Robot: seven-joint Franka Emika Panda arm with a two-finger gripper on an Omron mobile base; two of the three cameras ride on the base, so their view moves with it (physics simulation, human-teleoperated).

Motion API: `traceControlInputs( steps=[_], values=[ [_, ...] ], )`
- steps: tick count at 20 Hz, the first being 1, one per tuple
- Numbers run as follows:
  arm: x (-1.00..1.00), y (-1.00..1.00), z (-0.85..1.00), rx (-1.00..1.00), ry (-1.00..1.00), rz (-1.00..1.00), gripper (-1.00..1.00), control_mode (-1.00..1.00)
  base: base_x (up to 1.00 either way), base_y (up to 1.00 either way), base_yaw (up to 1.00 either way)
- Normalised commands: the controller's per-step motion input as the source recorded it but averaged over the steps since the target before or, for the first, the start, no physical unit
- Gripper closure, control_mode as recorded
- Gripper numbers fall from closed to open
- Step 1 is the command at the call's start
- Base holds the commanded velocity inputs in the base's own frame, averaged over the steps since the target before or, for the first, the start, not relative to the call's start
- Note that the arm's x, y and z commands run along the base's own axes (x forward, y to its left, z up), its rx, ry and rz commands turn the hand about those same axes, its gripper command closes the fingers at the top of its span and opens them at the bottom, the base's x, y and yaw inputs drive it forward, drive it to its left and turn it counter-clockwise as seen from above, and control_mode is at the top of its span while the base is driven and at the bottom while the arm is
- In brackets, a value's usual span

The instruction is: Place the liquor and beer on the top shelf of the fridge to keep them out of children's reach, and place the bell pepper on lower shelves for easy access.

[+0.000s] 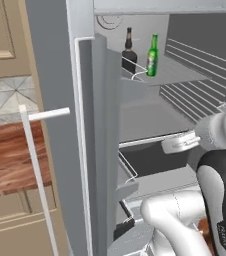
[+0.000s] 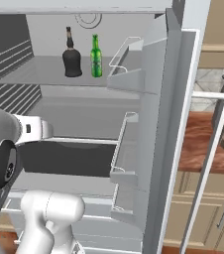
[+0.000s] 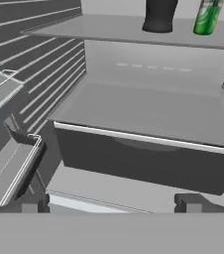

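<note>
Both bottles up top, pincer empty in front of the fridge (image 2: 156, 99)

From my seat the liquor (image 2: 72, 57) and the beer (image 2: 96, 56) are standing upright side by side on the top shelf (image 2: 39, 74), close together toward the front, black one on the left and green one on the right in the right base view. The fridge door (image 1: 55, 100) is swung wide open with its white bar handle (image 1: 35, 165) sticking out. In the hand view my pincer (image 3: 111, 202) has its two tips spread well apart with nothing between them, pointing at the lower shelves (image 3: 148, 116) and the dark drawer front (image 3: 143, 163) under them. I can't spot the bell pepper, so no idea where it's sitting.
</note>
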Motion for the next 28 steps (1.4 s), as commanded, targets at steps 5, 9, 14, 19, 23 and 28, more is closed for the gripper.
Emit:
traceControlInputs(
  steps=[5, 9, 14, 19, 23, 28],
  values=[
    [0.00, 0.00, 0.00, 0.00, 0.00, 0.00, -1.00, 1.00, -0.91, 0.12, 0.04],
    [0.00, 0.00, 0.00, 0.00, 0.00, 0.00, -1.00, 1.00, -1.00, -0.10, -0.04],
    [0.00, 0.00, 0.00, 0.00, 0.00, 0.00, -1.00, 1.00, -0.72, -0.57, -0.39],
    [0.00, 0.00, 0.00, 0.00, 0.00, 0.00, -1.00, 1.00, -0.10, -0.62, -0.66],
    [0.00, 0.00, 0.00, 0.00, 0.00, 0.00, -1.00, 1.00, 0.00, -0.48, -0.70],
    [0.00, 0.00, 0.00, 0.00, 0.00, 0.00, -1.00, 1.00, 0.12, -0.38, -0.60]
  ],
)
